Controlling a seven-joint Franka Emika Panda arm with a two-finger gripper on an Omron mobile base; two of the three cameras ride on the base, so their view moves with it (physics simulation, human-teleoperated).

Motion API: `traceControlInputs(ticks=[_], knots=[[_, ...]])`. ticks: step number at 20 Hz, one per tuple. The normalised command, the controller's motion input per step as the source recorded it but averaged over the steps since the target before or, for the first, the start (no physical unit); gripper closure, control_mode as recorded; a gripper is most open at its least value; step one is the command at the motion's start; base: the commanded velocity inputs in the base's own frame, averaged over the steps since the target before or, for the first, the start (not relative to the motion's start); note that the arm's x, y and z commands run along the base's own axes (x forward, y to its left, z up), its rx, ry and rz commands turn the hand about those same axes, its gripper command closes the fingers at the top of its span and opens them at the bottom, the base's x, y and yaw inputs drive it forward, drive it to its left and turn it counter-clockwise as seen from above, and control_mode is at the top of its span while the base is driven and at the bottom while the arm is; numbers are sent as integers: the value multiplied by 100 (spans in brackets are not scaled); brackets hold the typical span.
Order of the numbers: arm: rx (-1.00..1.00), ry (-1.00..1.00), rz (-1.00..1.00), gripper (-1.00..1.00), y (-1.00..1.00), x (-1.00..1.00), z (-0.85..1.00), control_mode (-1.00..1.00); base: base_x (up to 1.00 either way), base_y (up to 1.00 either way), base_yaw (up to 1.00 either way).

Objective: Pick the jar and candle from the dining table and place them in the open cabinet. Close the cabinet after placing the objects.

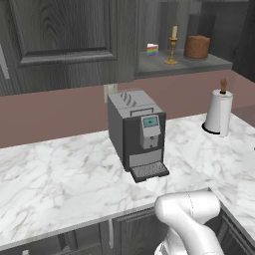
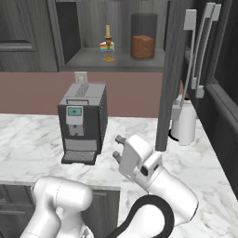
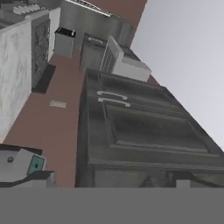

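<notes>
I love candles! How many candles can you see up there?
1. The candle stands on the open cabinet shelf, left of the jar. More could be hidden behind the doors.

the coffee machine (image 1: 137, 134) and open cabinet (image 2: 116, 58) are seen from both base sides (hand view rolled, cabinet doors close).

A: Any lettering you can make out anywhere?

B: None that I can read. The coffee machine (image 1: 137, 133) has a small blue-lit screen (image 1: 150, 121) on its front, but it is too small and blurred to give a word or digit.

A: And the shelf in the open cabinet (image 2: 116, 58)?

B: The jar (image 2: 142, 46) carries no label, and the candle (image 2: 108, 31) has no mark. The little rainbow-striped block (image 2: 107, 47) beside it shows colour bands, no writing.

A: The wall plate (image 2: 81, 76) behind the machine?

B: Plain.
</notes>
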Motion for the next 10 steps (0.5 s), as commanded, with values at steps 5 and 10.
traceControlInputs(ticks=[5, 10], knots=[[7, 6, 0, -100, -19, 2, -31, -100, 0, 0, 0], [11, 10, 0, -100, -24, 6, -8, -100, 0, 0, 0]])
